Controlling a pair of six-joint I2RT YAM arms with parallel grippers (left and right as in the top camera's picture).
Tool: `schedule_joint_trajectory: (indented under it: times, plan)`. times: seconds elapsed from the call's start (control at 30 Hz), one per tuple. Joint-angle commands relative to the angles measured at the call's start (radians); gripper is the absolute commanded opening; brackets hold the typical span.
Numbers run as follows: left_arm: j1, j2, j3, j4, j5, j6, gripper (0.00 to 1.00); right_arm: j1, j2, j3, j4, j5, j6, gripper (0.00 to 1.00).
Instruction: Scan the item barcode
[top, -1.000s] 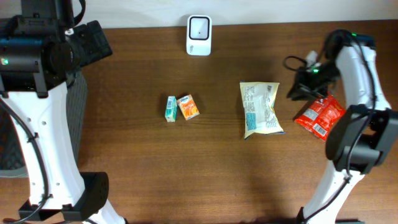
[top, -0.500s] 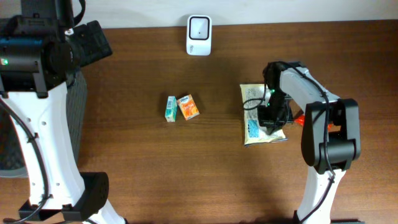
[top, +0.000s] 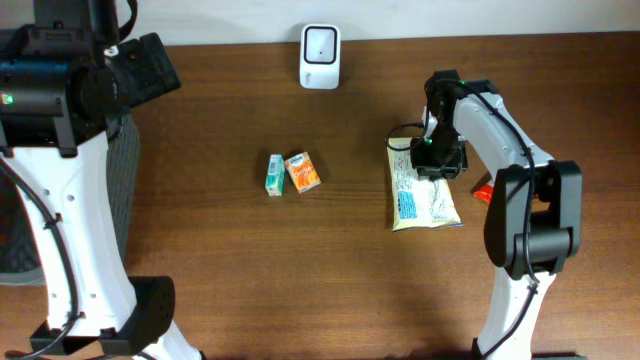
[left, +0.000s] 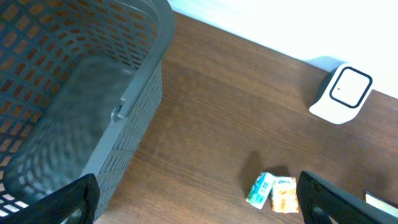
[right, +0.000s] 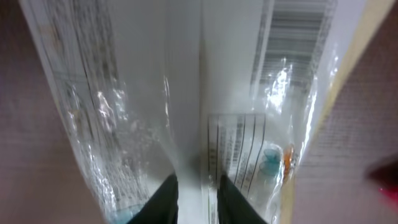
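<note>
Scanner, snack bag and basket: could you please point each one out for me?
scanner (top: 320, 43): overhead view, centre of its white face.
snack bag (top: 425, 205): overhead view, lower part of its printed back.
basket (left: 140, 118): left wrist view, outer mesh wall.

The right hand (top: 437, 160) is set on the far end of the snack bag (top: 425, 203), which is laid on the table (top: 230, 270). A green box (top: 275, 174) and an orange box (top: 303, 172) are placed side by side.

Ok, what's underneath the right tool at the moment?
The pale snack bag, printed back up, barcode showing; the right tool is open over its centre seam. The arm covers part of the bag's top edge and most of a red packet beside it.
</note>
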Motion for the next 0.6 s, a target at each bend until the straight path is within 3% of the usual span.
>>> schedule_joint_trajectory:
  times: [0.0, 0.1, 0.17, 0.2, 0.3, 0.37, 0.43, 0.57]
  plan:
    - [0.000, 0.000, -0.002, -0.001, -0.007, 0.012, 0.99, 0.008, -0.005, -0.071, 0.130, 0.115, 0.006, 0.21]
    - [0.000, 0.000, -0.002, -0.001, -0.007, 0.012, 0.99, 0.008, -0.005, -0.129, 0.233, 0.148, 0.013, 0.27]
    - [0.000, 0.000, -0.002, -0.001, -0.007, 0.012, 0.99, 0.008, -0.013, -0.090, 0.172, 0.138, 0.045, 0.19]
    - [0.000, 0.000, -0.002, -0.001, -0.007, 0.012, 0.99, 0.008, -0.018, -0.042, 0.126, 0.137, 0.082, 0.22]
    - [0.000, 0.000, -0.002, -0.001, -0.007, 0.012, 0.99, 0.008, -0.022, 0.164, -0.051, 0.029, 0.083, 0.49]
    - [0.000, 0.000, -0.002, -0.001, -0.007, 0.012, 0.99, 0.010, -0.022, 0.325, -0.158, -0.161, 0.068, 0.69]
    - [0.000, 0.000, -0.002, -0.001, -0.007, 0.012, 0.99, 0.022, -0.022, 0.354, -0.146, -0.282, 0.068, 1.00]
    - [0.000, 0.000, -0.002, -0.001, -0.007, 0.012, 0.99, 0.099, -0.005, 0.312, -0.084, -0.301, 0.068, 0.99]
